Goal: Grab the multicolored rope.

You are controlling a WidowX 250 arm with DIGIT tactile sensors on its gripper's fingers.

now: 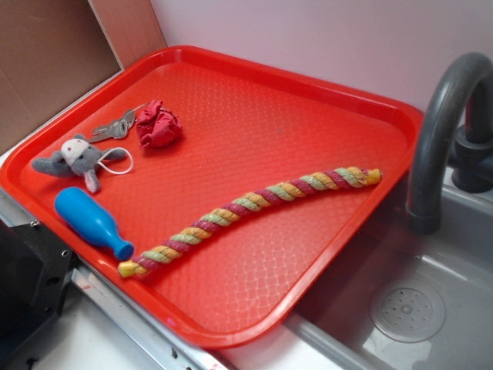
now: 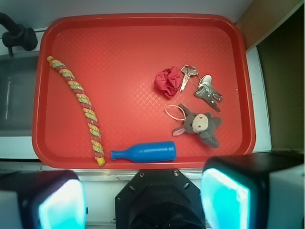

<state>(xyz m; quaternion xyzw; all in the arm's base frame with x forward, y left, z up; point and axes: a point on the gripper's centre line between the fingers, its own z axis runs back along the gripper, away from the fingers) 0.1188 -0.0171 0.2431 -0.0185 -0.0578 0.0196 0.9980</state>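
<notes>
The multicolored rope (image 1: 254,202) is a long twisted rope of yellow, green and maroon-pink strands. It lies flat and diagonal on the red tray (image 1: 293,81). In the wrist view the rope (image 2: 83,102) runs down the tray's left side, on the tray (image 2: 143,17). My gripper (image 2: 143,200) is open and empty, jaws wide apart, high above the counter just outside the tray's near edge. It is well clear of the rope. The gripper does not show in the exterior view.
On the tray lie a blue plastic bottle toy (image 2: 145,151) next to the rope's near end, a wadded red cloth ball (image 2: 169,81), keys (image 2: 188,74) and a grey plush animal (image 2: 200,125). A grey faucet (image 1: 447,131) and sink (image 1: 408,308) adjoin the tray.
</notes>
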